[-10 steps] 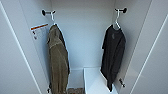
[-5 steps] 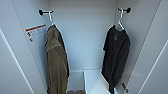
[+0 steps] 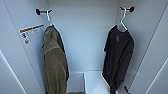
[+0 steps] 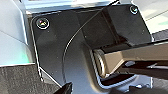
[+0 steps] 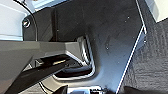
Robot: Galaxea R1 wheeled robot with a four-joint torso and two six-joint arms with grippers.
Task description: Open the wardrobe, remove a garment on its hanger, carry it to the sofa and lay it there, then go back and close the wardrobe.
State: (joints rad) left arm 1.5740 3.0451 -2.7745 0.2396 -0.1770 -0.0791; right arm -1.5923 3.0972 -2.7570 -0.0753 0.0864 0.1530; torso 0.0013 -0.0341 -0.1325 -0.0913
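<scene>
The wardrobe (image 3: 85, 37) stands open in front of me, and the head view looks straight into its white interior. The garment (image 3: 118, 55), a black short-sleeved top, hangs at the right side. It is on a thin white hanger (image 3: 123, 21) whose curved top sits over a black hook (image 3: 130, 9) on the right wall. The top hangs straight down and nothing touches it.
An olive-brown jacket (image 3: 53, 62) hangs on another white hanger from a black hook (image 3: 38, 11) at the left. A label with an orange stripe (image 3: 31, 33) is stuck on the left wall. A white step (image 3: 95, 81) fills part of the wardrobe's bottom. Dark grey carpet (image 4: 17, 80) lies under the arms.
The whole head picture has shifted slightly and the wardrobe interior looks a little nearer, so the camera has moved. Both hung clothes stay still on their hooks.
</scene>
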